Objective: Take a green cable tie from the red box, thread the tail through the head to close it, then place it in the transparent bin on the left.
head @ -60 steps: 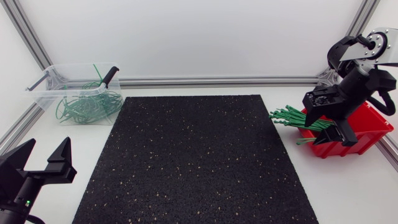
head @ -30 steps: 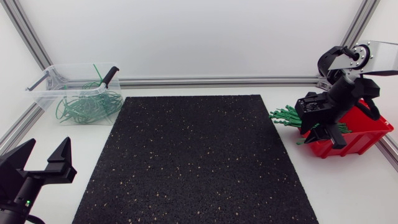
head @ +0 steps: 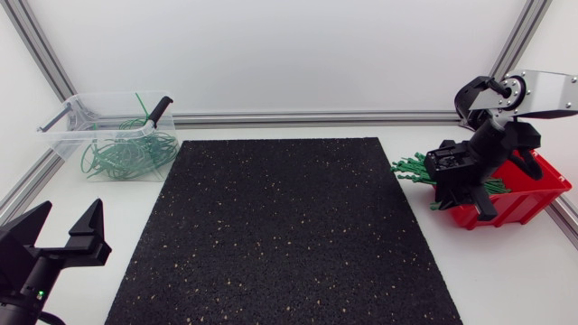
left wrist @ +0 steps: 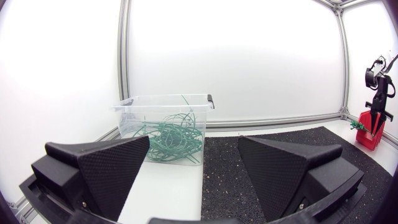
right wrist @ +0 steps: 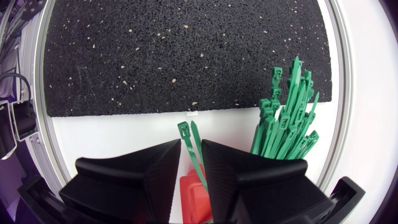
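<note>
Pick-up at the box: over the last second my right gripper (right wrist: 191, 144) lowers over the red plastic box's end nearest the black speckled mat (head: 280, 235). Its wedge fingers, spread apart a second ago, now stand almost together. One slim green cable tie (right wrist: 194, 155) runs through the narrow slit between them, not yet pinched, its head just ahead of the fingertips. The loose bundle of green ties (right wrist: 286, 118) lies beside the fingers, untouched. I judge the grasp not yet made, with lifting and threading still to do. My left gripper (left wrist: 194, 149) is spread wide and holds nothing, with the clear plastic bin (left wrist: 165, 118) ahead of its fingers
</note>
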